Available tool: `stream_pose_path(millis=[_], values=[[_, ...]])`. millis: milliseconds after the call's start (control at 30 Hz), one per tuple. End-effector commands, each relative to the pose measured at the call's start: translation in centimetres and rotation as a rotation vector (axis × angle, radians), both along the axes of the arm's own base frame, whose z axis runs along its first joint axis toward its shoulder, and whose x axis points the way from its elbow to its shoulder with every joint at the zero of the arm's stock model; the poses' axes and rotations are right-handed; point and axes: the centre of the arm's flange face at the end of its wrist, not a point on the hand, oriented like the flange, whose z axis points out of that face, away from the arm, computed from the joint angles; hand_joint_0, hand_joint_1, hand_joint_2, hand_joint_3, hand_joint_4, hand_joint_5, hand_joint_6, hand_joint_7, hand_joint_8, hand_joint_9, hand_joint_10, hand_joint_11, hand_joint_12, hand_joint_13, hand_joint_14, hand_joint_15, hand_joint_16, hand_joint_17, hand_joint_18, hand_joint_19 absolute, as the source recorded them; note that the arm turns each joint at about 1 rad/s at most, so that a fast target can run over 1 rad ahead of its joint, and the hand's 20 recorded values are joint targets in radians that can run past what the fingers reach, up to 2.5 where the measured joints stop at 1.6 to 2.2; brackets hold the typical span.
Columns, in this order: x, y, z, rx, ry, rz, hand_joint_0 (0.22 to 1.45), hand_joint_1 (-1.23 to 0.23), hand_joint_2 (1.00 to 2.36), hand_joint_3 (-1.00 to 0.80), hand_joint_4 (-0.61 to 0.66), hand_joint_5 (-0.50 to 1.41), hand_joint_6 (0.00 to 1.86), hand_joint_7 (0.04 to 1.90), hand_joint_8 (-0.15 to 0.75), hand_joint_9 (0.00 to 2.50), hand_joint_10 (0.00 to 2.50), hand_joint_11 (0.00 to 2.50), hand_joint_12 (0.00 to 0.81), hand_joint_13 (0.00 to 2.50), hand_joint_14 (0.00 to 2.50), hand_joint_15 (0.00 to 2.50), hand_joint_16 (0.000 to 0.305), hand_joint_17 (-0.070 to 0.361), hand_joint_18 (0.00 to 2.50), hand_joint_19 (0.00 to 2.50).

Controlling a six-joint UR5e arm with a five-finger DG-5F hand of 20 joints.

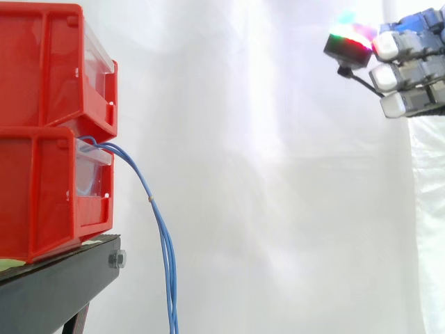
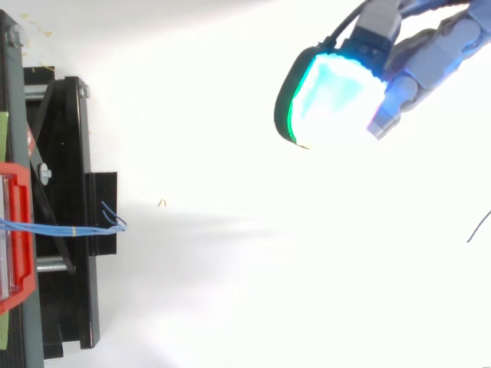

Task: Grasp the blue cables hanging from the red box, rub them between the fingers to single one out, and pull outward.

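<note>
The hand (image 1: 411, 72) hovers high at the right, its fingers relaxed and holding nothing, well apart from the blue cables (image 1: 164, 243). These hang untouched from the lower red box (image 1: 42, 195), past the black stand (image 1: 55, 285). Grasping, rubbing and pulling all appear left to do.

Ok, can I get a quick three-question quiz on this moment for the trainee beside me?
1. True or false: the hand is touching the cables.
2. The cables come out of: A) the upper bin, B) the lower bin, C) the stand.
3. One word: is the hand open or shut?

Key: 1 false, it is high and well off to the right of them; 2 B; 3 open, holding nothing.
</note>
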Motion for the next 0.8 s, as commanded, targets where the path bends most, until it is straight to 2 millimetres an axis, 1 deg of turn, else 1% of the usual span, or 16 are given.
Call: stream_pose_path(millis=[0, 200, 300, 400, 500, 533, 767], values=[[-0.6, 0.1, -1.5, -0.107, 0.099, 0.016, 0.57, -0.76, 1.00, -0.50, 0.25, -0.18, 0.50, 0.72, 0.287, 0.74, 0.00, 0.12, 0.359, 0.64, 0.01, 0.29, 0.038, 0.084, 0.42, 0.24], [-0.1, 0.3, -2.2, -0.192, 0.110, 0.030, 0.52, -0.78, 1.00, -0.50, 0.27, -0.17, 0.50, 0.78, 0.296, 0.73, 0.00, 0.13, 0.378, 0.60, 0.01, 0.29, 0.041, 0.092, 0.42, 0.26], [0.7, 1.1, -2.6, -0.211, 0.085, 0.037, 0.50, -0.79, 1.00, -0.50, 0.28, -0.16, 0.50, 0.80, 0.296, 0.74, 0.00, 0.17, 0.384, 0.60, 0.01, 0.30, 0.043, 0.097, 0.43, 0.28], [1.6, 1.5, -3.4, -0.220, 0.070, 0.028, 0.50, -0.79, 1.00, -0.50, 0.28, -0.16, 0.50, 0.82, 0.296, 0.74, 0.01, 0.18, 0.386, 0.60, 0.01, 0.30, 0.043, 0.098, 0.44, 0.29], [3.1, 2.1, -5.7, -0.223, 0.062, 0.028, 0.50, -0.80, 1.00, -0.50, 0.28, -0.16, 0.50, 0.83, 0.296, 0.74, 0.01, 0.19, 0.388, 0.60, 0.01, 0.30, 0.043, 0.098, 0.44, 0.30], [3.9, 2.6, -6.9, -0.220, 0.060, 0.033, 0.51, -0.79, 1.00, -0.50, 0.28, -0.15, 0.50, 0.84, 0.293, 0.74, 0.01, 0.19, 0.386, 0.59, 0.01, 0.31, 0.043, 0.097, 0.43, 0.30], [6.3, 4.3, -10.8, -0.224, 0.041, 0.046, 0.52, -0.75, 1.00, -0.50, 0.27, -0.15, 0.50, 0.89, 0.287, 0.72, 0.01, 0.19, 0.387, 0.54, 0.01, 0.31, 0.045, 0.102, 0.40, 0.33]])
